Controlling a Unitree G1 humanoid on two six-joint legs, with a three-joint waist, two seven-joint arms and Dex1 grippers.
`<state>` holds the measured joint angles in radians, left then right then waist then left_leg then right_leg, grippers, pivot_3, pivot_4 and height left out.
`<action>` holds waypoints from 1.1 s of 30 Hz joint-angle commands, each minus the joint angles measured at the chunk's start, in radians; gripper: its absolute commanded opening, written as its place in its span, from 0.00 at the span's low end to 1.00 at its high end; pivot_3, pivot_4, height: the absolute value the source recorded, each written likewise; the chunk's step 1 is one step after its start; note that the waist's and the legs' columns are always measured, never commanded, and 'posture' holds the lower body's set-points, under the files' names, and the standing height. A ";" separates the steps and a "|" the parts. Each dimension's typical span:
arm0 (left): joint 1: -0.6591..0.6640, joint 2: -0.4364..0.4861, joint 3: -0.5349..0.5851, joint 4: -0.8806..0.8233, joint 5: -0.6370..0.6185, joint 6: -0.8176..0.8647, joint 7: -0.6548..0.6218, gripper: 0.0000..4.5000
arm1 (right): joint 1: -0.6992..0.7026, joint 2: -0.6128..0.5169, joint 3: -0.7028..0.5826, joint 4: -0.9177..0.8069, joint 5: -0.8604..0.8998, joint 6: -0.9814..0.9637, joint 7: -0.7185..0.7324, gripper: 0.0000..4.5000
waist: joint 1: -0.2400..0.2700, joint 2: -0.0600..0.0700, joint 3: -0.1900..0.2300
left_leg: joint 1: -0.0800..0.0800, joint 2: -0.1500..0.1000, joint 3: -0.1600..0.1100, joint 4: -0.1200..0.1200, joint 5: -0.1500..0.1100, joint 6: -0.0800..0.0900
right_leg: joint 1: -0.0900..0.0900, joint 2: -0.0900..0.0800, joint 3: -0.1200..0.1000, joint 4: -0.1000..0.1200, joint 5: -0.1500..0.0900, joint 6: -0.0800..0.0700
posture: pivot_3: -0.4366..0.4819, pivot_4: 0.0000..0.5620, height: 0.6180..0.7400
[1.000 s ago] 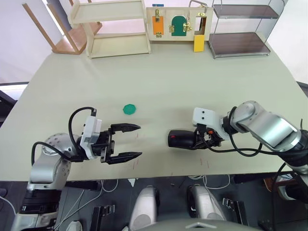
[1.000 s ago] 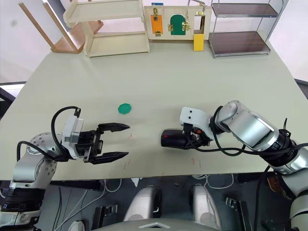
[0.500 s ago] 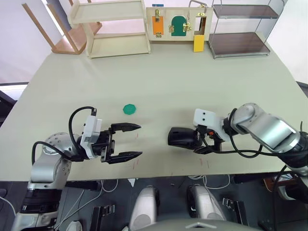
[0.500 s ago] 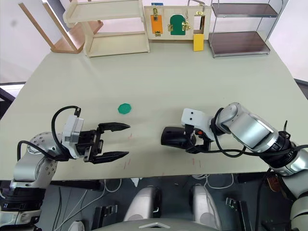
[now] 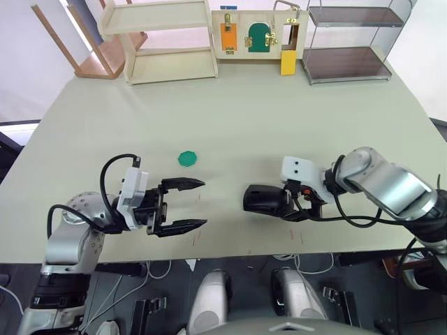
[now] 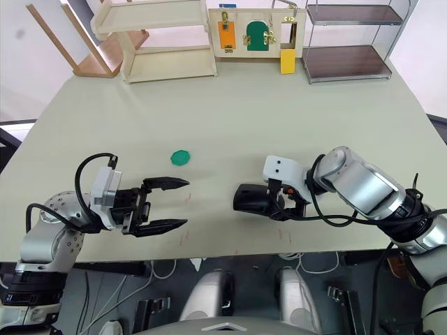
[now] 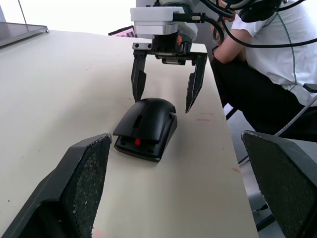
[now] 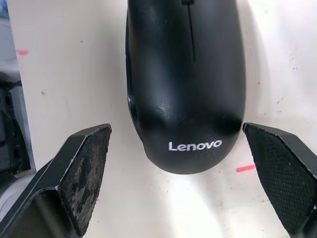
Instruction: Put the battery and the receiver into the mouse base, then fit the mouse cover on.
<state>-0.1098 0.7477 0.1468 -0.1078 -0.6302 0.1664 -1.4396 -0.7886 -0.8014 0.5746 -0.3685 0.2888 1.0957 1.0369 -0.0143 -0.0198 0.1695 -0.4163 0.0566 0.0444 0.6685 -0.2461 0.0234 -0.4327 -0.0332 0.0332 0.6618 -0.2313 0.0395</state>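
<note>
Mouse cover [image 5: 264,199] sits on the mouse base [image 7: 142,147], on the worktop [image 5: 244,112] near the front edge, a bit right of centre. In the left wrist view the cover looks seated over the base, with a small red spot showing at the front lip; can't tell if it is fully snapped down. The right wrist view shows the cover's back end with the white "Lenovo" lettering.

Right hand [image 7: 166,87]: fingers apart, one either side of the mouse's rear end, not gripping it. The left wrist view shows both fingertips just beside the shell with gaps on each side. In the right wrist view both finger pads [image 8: 81,173] flank the cover, apart from it.

Left hand [image 5: 183,205]: fingers spread wide, empty, hovering low over the worktop left of the mouse, well apart from it, pointing toward it.

Green ring [image 5: 186,158] lies flat on the worktop, far of the left hand and left of the mouse, touching nothing.

Small red marks on the worktop surface near the mouse and near the left hand.

Far edge of the worktop: pale wooden shelf unit [image 5: 167,38] at left, latch board [image 5: 255,31] with orange and green panels in the middle, metal-frame rack [image 5: 349,42] with dark shelves at right.

A seated person in a white shirt [image 7: 267,44] shows behind the right hand in the left wrist view.
</note>
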 commanded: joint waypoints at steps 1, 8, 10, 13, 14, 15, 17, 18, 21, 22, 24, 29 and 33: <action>-0.006 -0.001 0.003 -0.016 -0.005 -0.009 -0.005 1.00 | 0.007 -0.010 -0.046 -0.012 0.001 -0.037 -0.001 0.99 | 0.000 0.000 0.000 | 0.000 0.000 0.000 0.000 0.000 0.000 | 0.000 0.000 0.000 0.000 0.000 0.000 | 0.48 0.27 1.00; -0.004 -0.003 0.003 -0.018 -0.005 -0.008 -0.003 1.00 | 0.071 -0.003 -0.109 -0.020 0.013 -0.097 -0.015 0.99 | 0.000 0.000 0.000 | 0.000 0.000 0.000 0.000 0.000 0.000 | 0.000 0.000 0.000 0.000 0.000 0.000 | 0.48 0.27 1.00; -0.003 -0.004 0.002 -0.019 -0.005 -0.009 -0.002 1.00 | 0.089 -0.004 -0.124 -0.020 0.015 -0.111 -0.018 0.99 | 0.000 0.000 0.000 | 0.000 0.000 0.000 0.000 0.000 0.000 | 0.000 0.000 0.000 0.000 0.000 0.000 | 0.48 0.27 1.00; -0.004 -0.005 0.001 -0.018 -0.004 -0.010 -0.002 1.00 | 0.121 0.006 -0.158 -0.018 0.030 -0.131 -0.023 0.99 | 0.000 0.000 0.000 | 0.000 0.000 0.000 0.000 0.000 0.000 | 0.000 0.000 0.000 0.000 0.000 0.000 | 0.48 0.27 1.00; -0.003 -0.005 0.002 -0.019 -0.005 -0.009 -0.002 1.00 | 0.136 0.007 -0.173 -0.020 0.037 -0.141 -0.023 0.99 | 0.000 0.000 0.000 | 0.000 0.000 0.000 0.000 0.000 0.000 | 0.000 0.000 0.000 0.000 0.000 0.000 | 0.48 0.27 1.00; -0.001 -0.005 0.003 -0.020 -0.005 -0.009 -0.001 1.00 | 0.168 0.018 -0.203 -0.013 0.047 -0.173 -0.030 0.99 | 0.000 0.000 0.000 | 0.000 0.000 0.000 0.000 0.000 0.000 | 0.000 0.000 0.000 0.000 0.000 0.000 | 0.48 0.27 1.00; 0.001 -0.006 0.004 -0.021 -0.005 -0.009 -0.001 1.00 | 0.225 0.030 -0.252 -0.002 0.067 -0.233 -0.031 0.99 | 0.000 0.000 0.000 | 0.000 0.000 0.000 0.000 0.000 0.000 | 0.000 0.000 0.000 0.000 0.000 0.000 | 0.48 0.27 1.00; 0.001 -0.006 0.004 -0.022 -0.005 -0.008 -0.002 1.00 | 0.249 0.037 -0.273 0.003 0.076 -0.256 -0.031 0.99 | 0.002 -0.001 0.000 | 0.000 0.000 0.000 0.000 0.000 0.000 | 0.000 0.000 0.000 0.000 0.000 0.000 | 0.48 0.27 1.00; -0.001 -0.005 0.004 -0.019 -0.004 -0.009 -0.003 1.00 | 0.308 0.043 -0.309 0.016 0.084 -0.332 -0.013 0.99 | 0.002 -0.001 0.000 | 0.000 0.000 0.000 0.000 0.000 0.000 | 0.000 0.000 0.000 0.000 0.000 0.000 | 0.48 0.27 1.00; -0.002 -0.005 0.004 -0.018 -0.004 -0.009 -0.003 1.00 | 0.323 0.046 -0.318 0.023 0.086 -0.350 -0.011 0.99 | 0.002 -0.001 0.000 | 0.000 0.000 0.000 0.000 0.000 0.000 | 0.001 0.000 0.000 0.000 0.000 0.000 | 0.48 0.27 1.00; -0.009 -0.006 0.002 -0.014 -0.003 -0.009 -0.003 1.00 | 0.369 0.073 -0.355 0.049 0.102 -0.418 -0.010 0.99 | 0.001 -0.001 0.000 | 0.000 0.000 0.000 0.000 0.000 0.000 | 0.001 0.001 0.000 0.000 0.000 0.001 | 0.48 0.27 1.00; -0.018 -0.002 0.003 -0.006 -0.001 -0.010 -0.008 1.00 | 0.459 0.130 -0.422 0.104 0.117 -0.552 -0.006 0.99 | 0.001 -0.001 -0.001 | 0.001 0.000 -0.001 0.001 0.000 0.000 | 0.002 0.001 0.000 0.001 0.000 0.001 | 0.48 0.27 1.00; -0.028 0.005 0.005 -0.002 -0.002 -0.005 -0.013 1.00 | 0.504 0.167 -0.455 0.152 0.126 -0.620 -0.011 0.99 | 0.001 -0.001 -0.001 | 0.001 0.000 -0.001 0.001 0.000 0.000 | 0.002 0.002 0.001 0.001 0.000 0.001 | 0.48 0.27 1.00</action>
<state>-0.1247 0.7400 0.1443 -0.1038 -0.6288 0.1661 -1.4433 -0.2898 -0.6383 0.1566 -0.2146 0.3983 0.5231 1.0201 -0.0134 -0.0207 0.1690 -0.4153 0.0565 0.0435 0.6692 -0.2460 0.0234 -0.4310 -0.0316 0.0340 0.6624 -0.2308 0.0404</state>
